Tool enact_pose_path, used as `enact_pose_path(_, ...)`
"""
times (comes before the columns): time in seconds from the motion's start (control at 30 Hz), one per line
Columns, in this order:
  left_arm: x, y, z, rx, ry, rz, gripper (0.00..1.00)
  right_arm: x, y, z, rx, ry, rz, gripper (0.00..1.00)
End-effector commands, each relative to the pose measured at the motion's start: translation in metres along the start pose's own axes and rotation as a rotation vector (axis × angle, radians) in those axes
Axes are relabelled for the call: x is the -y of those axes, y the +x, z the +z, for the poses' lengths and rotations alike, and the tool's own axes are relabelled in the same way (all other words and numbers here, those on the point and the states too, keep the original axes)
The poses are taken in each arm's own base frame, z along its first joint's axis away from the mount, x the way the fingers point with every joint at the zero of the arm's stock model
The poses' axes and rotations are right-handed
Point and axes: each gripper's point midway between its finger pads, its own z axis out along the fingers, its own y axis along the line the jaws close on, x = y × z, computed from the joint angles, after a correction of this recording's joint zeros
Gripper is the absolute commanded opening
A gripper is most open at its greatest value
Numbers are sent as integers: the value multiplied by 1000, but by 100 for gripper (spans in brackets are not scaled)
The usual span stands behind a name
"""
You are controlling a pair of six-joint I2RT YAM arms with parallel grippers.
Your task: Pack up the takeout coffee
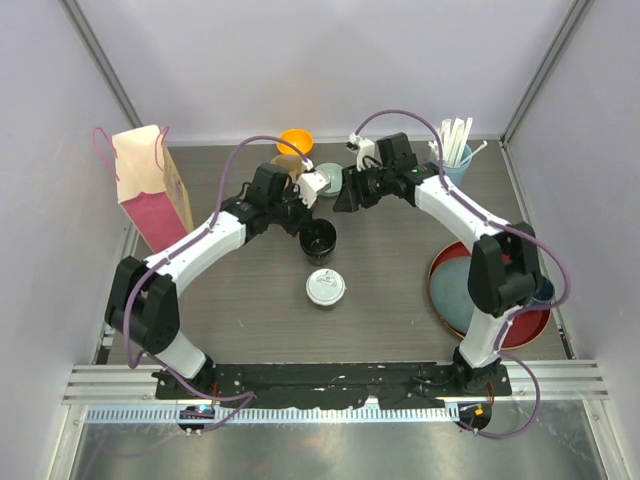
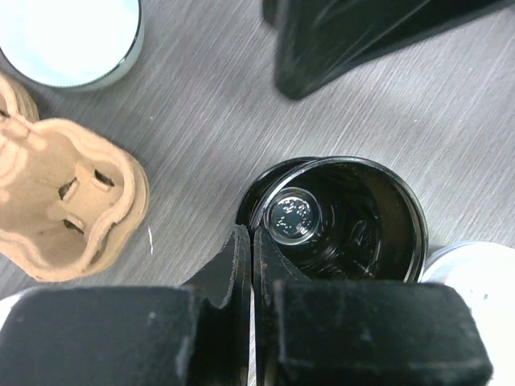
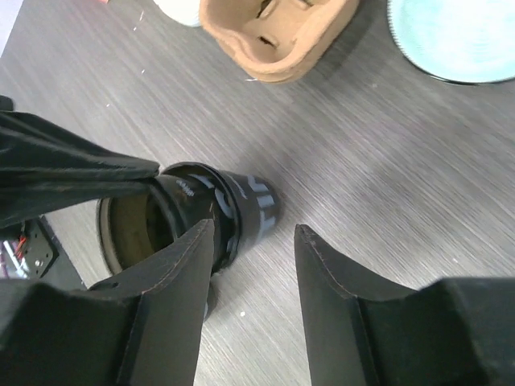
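Middle of counter [image 1: 400, 270] | lidless black cup [image 1: 318, 240] pinched at rim by clenched left hand [image 2: 252, 245] | right hand [image 3: 253, 233] released, poised beside it | lidded cup [image 1: 325, 288] nearer near edge | likely cup-separating stage; next calls for steady hold, right-hand grip on the nested cups

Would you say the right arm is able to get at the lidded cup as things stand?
Probably yes: the lidded cup stands alone with nothing above it, and the right gripper hovers open just beside the open cup.

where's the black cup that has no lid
In the top view the open black cup is held up over mid-table, just beyond the lidded cup, with the left gripper shut on its rim.
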Motion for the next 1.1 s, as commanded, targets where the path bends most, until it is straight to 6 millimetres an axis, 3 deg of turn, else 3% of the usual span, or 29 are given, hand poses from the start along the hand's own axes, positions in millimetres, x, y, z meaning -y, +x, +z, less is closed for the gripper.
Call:
enact_pose_path(0.0, 8, -38, -13, 78, 72, 112, 0, -21, -12, 17, -3, -170, -60, 49)
enact_pose_path(0.23, 8, -34, -9, 63, 78, 123, 0, -23, -1, 31, -43, -248, -32, 47)
enact_pose_path(0.5, 6, -28, -4, 46, 82, 151, 0, -16, -14, 21, -1, -302, 17, 47)
enact_pose_path(1.07, 9, -35, 4, 46, 155, 254, 0, -23, 9, 23, -58, -389, 35, 45)
